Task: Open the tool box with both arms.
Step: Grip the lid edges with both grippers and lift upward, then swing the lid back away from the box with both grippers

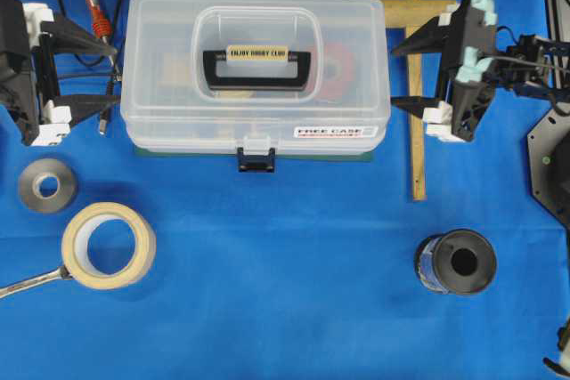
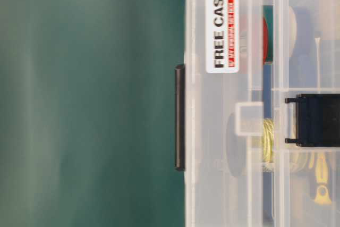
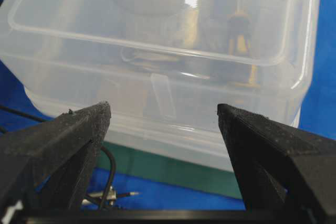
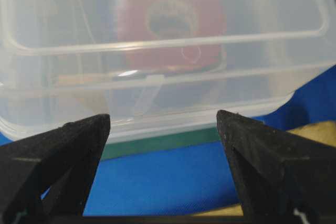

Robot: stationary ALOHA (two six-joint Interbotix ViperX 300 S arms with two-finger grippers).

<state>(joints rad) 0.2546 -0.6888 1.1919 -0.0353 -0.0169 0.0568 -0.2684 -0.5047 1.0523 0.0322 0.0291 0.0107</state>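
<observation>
Spread wide, the black left gripper [image 3: 164, 116] faces one end of the large clear plastic tool box [image 1: 256, 68], not touching it. Opposite, the black right gripper [image 4: 164, 119] also gapes, empty. Its small dark front latch [image 1: 256, 160] hangs open.

A bright blue cloth [image 1: 294, 255] covers the whole table, evenly lit from above, stretching beneath and between both grippers. A dark green backdrop [image 2: 90, 99] fills about half the table-level view.

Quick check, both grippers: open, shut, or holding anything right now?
Left gripper: open, holding nothing, just off the left end of the clear plastic tool box.
Right gripper: open, holding nothing, just off the box's right end.
</observation>
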